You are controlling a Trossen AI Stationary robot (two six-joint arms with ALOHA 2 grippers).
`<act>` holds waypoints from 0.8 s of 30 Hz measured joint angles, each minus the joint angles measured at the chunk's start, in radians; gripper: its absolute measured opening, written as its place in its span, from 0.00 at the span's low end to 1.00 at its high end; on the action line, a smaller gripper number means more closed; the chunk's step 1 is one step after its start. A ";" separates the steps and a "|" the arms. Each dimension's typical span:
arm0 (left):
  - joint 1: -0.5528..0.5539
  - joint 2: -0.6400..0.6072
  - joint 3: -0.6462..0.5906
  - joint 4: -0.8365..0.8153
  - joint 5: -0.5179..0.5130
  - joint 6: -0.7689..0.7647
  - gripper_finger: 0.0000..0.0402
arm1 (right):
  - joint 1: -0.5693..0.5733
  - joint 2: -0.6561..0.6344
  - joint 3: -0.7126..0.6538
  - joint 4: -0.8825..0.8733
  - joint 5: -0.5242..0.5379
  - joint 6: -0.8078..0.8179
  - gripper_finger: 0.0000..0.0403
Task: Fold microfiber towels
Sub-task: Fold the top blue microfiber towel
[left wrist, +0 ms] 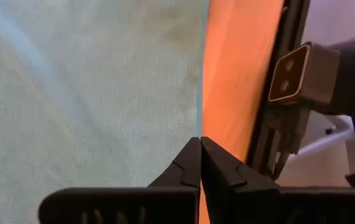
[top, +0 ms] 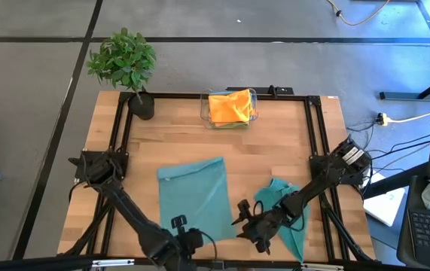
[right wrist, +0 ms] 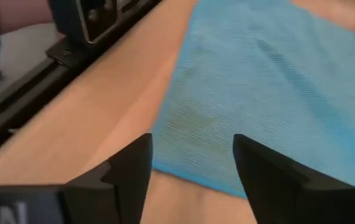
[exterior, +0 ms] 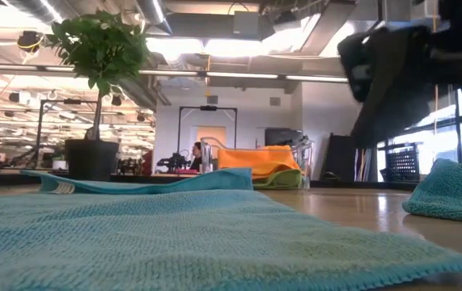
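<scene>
Teal towel [top: 196,197], no legible writing anywhere.

A potted plant [top: 124,64] and a clear bin [top: 254,105], seemingly plastic, stand along the table's [top: 275,162] far edge.

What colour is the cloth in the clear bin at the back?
Orange microfiber towel, over a lime green one; clearest from the high view.

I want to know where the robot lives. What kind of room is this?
Probably a big open office or lab: the low view shows exposed ceiling pipes, desks far behind, and a wooden table with a potted plant and teal towel.
</scene>
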 joint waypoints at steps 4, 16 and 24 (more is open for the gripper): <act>-0.033 0.000 -0.016 0.009 -0.052 -0.025 0.00 | 0.005 0.078 0.063 -0.018 -0.028 0.019 0.60; -0.066 0.070 -0.023 0.020 -0.011 -0.049 0.00 | -0.032 0.116 0.115 -0.113 -0.105 0.046 0.44; -0.082 0.076 -0.024 0.039 0.039 -0.050 0.07 | -0.037 0.120 0.114 -0.096 -0.122 0.064 0.40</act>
